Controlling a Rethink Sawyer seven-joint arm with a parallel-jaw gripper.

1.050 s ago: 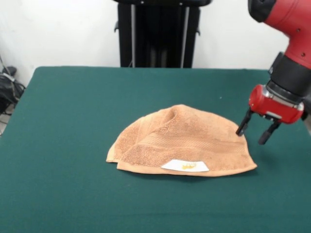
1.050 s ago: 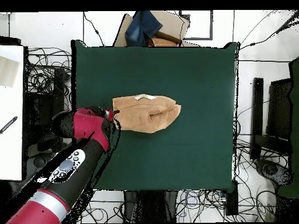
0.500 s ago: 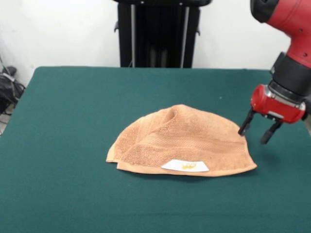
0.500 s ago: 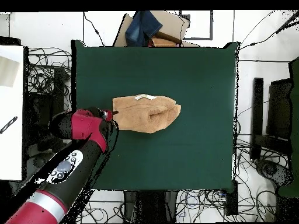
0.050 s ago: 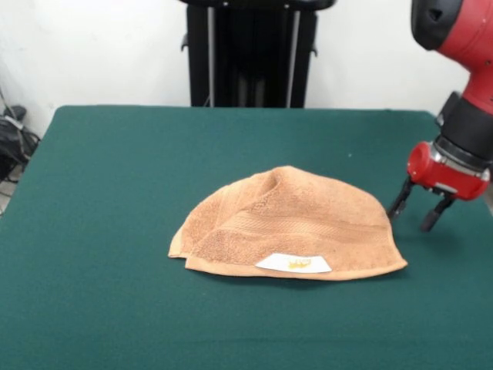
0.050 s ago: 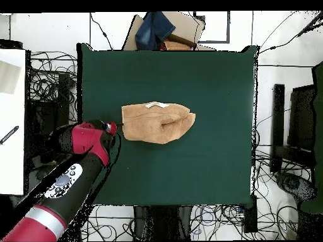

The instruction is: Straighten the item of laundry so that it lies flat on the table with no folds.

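- The towel (image 5: 286,223) lies near the middle of the desk (image 5: 115,169), well clear of every edge, so there is room to spread it in any direction.
- The towel is not flat: it is doubled over into a rounded, dome-like outline, with a straight folded hem along the camera-side edge in the front view and a raised crease running up to a peak at the far side.
- A woven band stripe crosses the upper layer; the white label (image 5: 293,264) with a yellow mark sits on the near hem, facing up.
- In the overhead view the towel (image 6: 158,122) reads as a compact folded pad, with the label showing as a pale sliver at one long edge.
- The pincer (image 5: 416,210) hangs just beside the towel's end, over bare desk, tips pointing down. Its two dark fingers (image 5: 400,203) stand apart with nothing between them: spread and empty.
- Judgement: this position beside the end suits an approach to a corner or hem of the top layer, to peel it back off the layer beneath.
- Judgement: the task is at an early stage; the fold is fully in place.
- No containers stand on the desk; nothing is held in anything.
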